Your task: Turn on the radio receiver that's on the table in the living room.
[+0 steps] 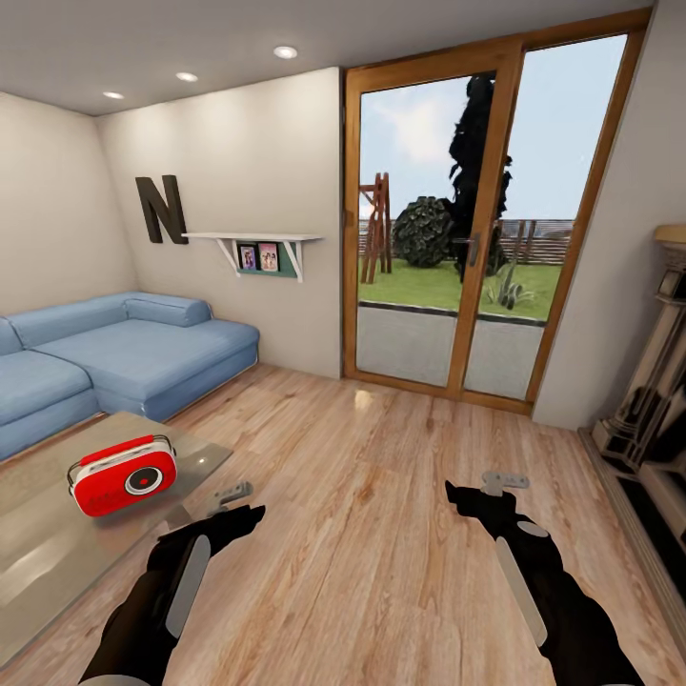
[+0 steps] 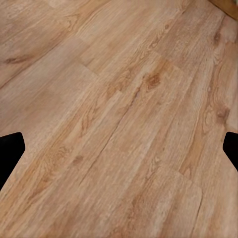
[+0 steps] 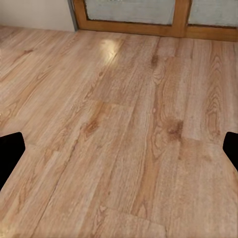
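Sofa: a blue L-shaped sofa (image 1: 114, 357) is seen at the far left of the head view, against the beige wall.
Table: a low table (image 1: 57, 553) with a glossy grey top is set in front of the sofa, at the lower left.
Radio receiver: the red radio receiver (image 1: 124, 476) with white trim is stood upright on the table near its right edge, dial turned toward the camera.
Left arm: the black left arm is stretched forward and low, its left pincer (image 1: 232, 494) held over the wood floor (image 1: 381, 534) just right of the table corner, near the radio receiver but apart from it.
Left pincer state: the fingers are spread wide, with bare floor between the tips in the left wrist view.
Right arm: the right arm is extended likewise, its right pincer (image 1: 505, 481) held over open floor, well apart from the table.
Right pincer state: spread wide, nothing held.
Door: a wood-framed glass door (image 1: 476, 229) is seen ahead, with a garden beyond.
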Motion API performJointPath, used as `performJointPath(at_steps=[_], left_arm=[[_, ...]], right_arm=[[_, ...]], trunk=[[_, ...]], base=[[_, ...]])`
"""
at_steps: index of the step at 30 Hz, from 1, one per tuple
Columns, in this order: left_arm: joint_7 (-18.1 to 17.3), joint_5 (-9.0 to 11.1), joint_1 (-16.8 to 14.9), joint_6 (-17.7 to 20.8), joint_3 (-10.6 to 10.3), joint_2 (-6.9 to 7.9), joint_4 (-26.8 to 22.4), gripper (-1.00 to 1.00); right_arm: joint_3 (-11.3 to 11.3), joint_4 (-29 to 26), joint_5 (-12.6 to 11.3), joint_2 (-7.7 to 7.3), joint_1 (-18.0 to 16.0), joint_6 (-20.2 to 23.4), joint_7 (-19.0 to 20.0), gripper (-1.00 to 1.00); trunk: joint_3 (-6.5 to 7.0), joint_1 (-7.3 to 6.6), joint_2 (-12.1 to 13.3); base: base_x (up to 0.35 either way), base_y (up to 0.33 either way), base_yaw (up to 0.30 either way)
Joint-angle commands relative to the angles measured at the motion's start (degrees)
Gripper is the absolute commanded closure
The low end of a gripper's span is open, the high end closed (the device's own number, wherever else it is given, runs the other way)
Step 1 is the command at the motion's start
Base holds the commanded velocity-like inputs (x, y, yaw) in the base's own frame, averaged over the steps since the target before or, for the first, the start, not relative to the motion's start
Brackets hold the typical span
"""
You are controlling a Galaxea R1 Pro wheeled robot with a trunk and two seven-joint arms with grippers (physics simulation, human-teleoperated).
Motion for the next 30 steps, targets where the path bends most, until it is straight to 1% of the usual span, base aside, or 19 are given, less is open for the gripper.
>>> performJointPath(at_steps=[1, 5, 9, 24, 27, 30], left_arm=[[0.0, 0.0, 0.0, 0.0, 0.0, 0.0, 0.0, -1.0], [0.0, 0.0, 0.0, 0.0, 0.0, -0.02, 0.1, -1.0], [0.0, 0.0, 0.0, 0.0, 0.0, -0.03, 0.2, -1.0], [0.0, -0.1, 0.0, -0.1, 0.1, 0.01, 0.2, -1.0], [0.0, -0.2, 0.0, -1.4, 0.1, 0.01, 0.2, -1.0], [0.0, -0.2, 0.0, -1.7, 0.1, 0.01, 0.3, -1.0]], right_arm=[[0.0, 0.0, 0.0, 0.0, 0.0, 0.0, 0.0, -1.0], [0.0, 0.0, -0.1, 0.0, 0.0, 0.0, 0.0, -1.0], [0.0, 0.0, -0.1, 0.0, 0.0, 0.0, 0.0, -1.0], [-0.1, 0.0, -0.2, 0.05, 0.0, 0.0, 0.0, -1.0], [-0.1, -0.1, -0.2, 0.08, 0.0, 0.0, 0.0, -1.0], [-0.1, -0.1, -0.2, 0.09, 0.0, 0.0, 0.0, -1.0]], trunk=[[0.0, 0.0, 0.0], [0.0, 0.0, 0.0], [0.0, 0.0, 0.0], [0.0, 0.0, 0.0], [0.0, 0.0, 0.0], [0.0, 0.0, 0.0]], base=[[0.0, 0.0, 0.0], [-0.01, 0.007, 0.002], [-0.11, 0.146, 0.109], [-0.216, 0.201, 0.253], [-0.206, 0.165, 0.262], [-0.103, 0.088, 0.262]])
